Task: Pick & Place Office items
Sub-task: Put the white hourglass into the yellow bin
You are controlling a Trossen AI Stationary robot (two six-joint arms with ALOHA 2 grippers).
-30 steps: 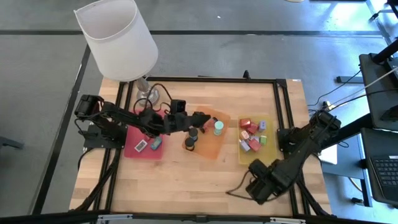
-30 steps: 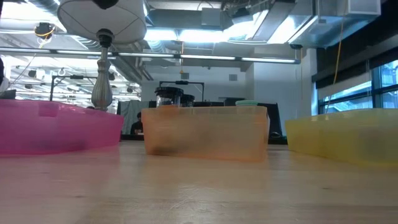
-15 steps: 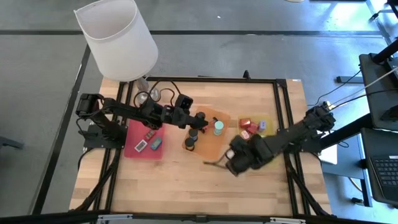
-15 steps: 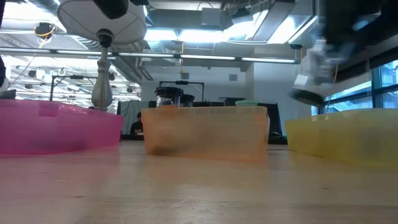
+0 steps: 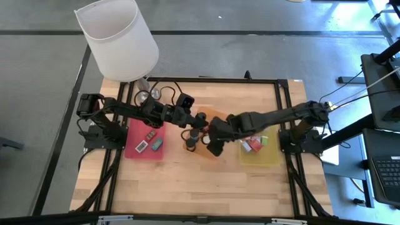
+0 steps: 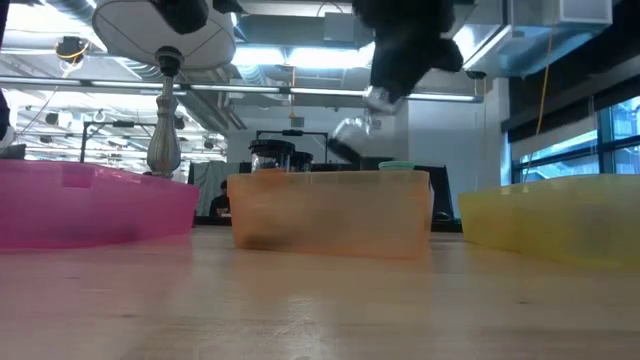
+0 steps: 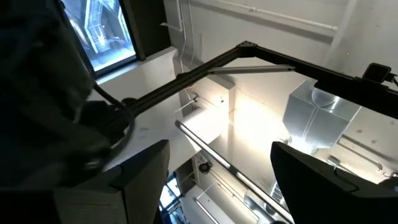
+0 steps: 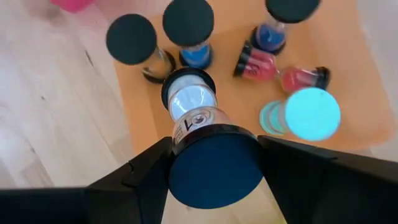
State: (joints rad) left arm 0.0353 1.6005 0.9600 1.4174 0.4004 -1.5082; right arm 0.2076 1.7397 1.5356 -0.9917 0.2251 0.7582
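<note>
While my right fingers [image 8: 211,163] grip a black-capped bottle [image 8: 198,134] above the orange tray [image 5: 220,149], I'm mid-placing. Next, lower it into a free spot among the bottles there; my left fingers [image 7: 221,180] wait open nearby.

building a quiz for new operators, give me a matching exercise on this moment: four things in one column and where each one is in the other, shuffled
Things:
1. right gripper
2. left gripper
3. lamp
4. red and lavender blocks

Places:
a. in the yellow tray
b. far left corner of the table
c. above the orange tray, jaws closed on a black-capped bottle
d. at the orange tray's far left edge, jaws open, holding nothing

Pairs: 1-c, 2-d, 3-b, 4-a
</note>
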